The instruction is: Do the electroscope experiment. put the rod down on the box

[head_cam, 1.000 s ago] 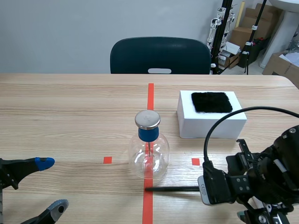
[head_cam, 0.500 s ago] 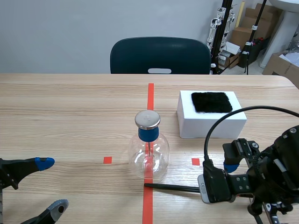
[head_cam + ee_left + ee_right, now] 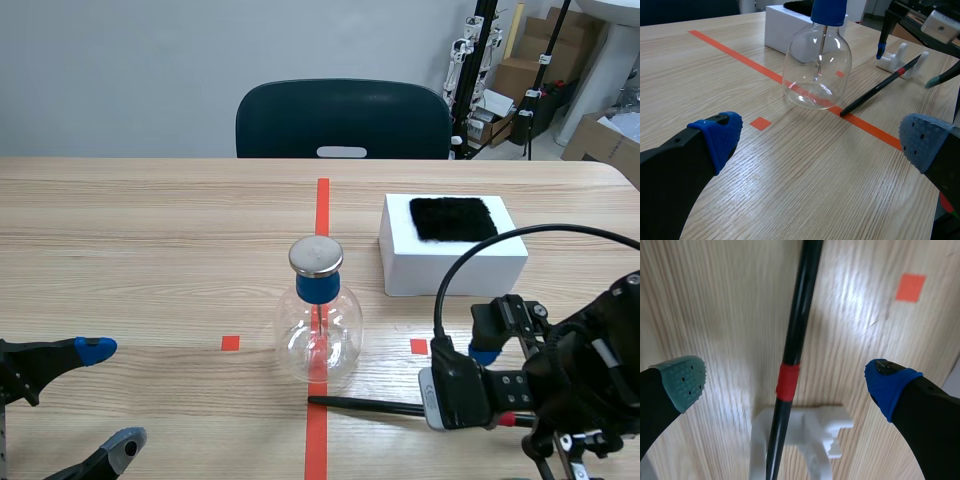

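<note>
Left gripper [image 3: 110, 396] low at the tabletop's [image 3: 150, 230] 7 o'clock corner, fingers spread wide, dotted pads blue and grey, nothing between them. Electroscope flask [image 3: 318, 330] at centre, upright on the orange tape line [image 3: 322, 205]: round clear glass bulb, blue stopper, flat brushed-metal disc on top. Rod [image 3: 365, 404] at the flask's 5 o'clock: thin, black, smooth, one red band. Its tip lies at the tape line just beside the bulb, and its other end rests in a white plastic cradle [image 3: 802, 422]. Box [image 3: 450, 262] at the flask's 2 o'clock, white, rectangular, with a square black fuzzy pad [image 3: 453, 218] on its top, well apart from the rod. Right gripper [image 3: 785, 382] over the rod, fingers parted either side, pads clear of it.
</note>
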### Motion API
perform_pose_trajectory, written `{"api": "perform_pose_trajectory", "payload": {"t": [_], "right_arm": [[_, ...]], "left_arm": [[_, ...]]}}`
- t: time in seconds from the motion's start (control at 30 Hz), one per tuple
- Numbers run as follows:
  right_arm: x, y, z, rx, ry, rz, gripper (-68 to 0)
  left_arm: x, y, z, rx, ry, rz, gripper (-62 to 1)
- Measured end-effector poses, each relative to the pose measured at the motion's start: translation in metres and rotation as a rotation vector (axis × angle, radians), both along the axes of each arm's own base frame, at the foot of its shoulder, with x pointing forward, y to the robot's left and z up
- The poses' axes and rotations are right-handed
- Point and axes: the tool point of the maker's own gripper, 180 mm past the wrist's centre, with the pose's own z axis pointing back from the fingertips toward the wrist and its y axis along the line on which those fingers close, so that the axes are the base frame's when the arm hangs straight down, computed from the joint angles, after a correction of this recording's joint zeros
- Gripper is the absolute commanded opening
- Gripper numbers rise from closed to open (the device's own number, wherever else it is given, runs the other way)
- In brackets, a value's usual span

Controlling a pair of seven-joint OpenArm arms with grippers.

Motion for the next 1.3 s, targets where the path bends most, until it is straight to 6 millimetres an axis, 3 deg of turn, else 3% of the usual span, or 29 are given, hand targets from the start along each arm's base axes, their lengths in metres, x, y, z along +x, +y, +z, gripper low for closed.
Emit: {"api": "perform_pose_trajectory", "payload": {"t": [0.23,0.43,0.67,0.83,1.1,1.3], "right_arm": [[0.002,0.012,0.029,0.289,-0.008,-0.027,0.4],[0.018,0.021,0.063,0.506,-0.133,-0.099,0.4],[0.008,0.025,0.082,0.697,-0.19,-0.158,0.4],[0.0,0.02,0.093,0.778,-0.2,-0.181,0.4],[0.004,0.019,0.124,0.946,-0.285,-0.212,0.4],[0.007,0.014,0.13,0.988,-0.339,-0.278,0.4]], "left_arm": [[0.0,0.0,0.0,0.0,0.0,0.0,1.4],[0.0,0.0,0.0,0.0,0.0,0.0,1.4],[0.0,0.0,0.0,0.0,0.0,0.0,1.4],[0.0,0.0,0.0,0.0,0.0,0.0,1.4],[0.0,0.0,0.0,0.0,0.0,0.0,1.4],[0.0,0.0,0.0,0.0,0.0,0.0,1.4]]}}
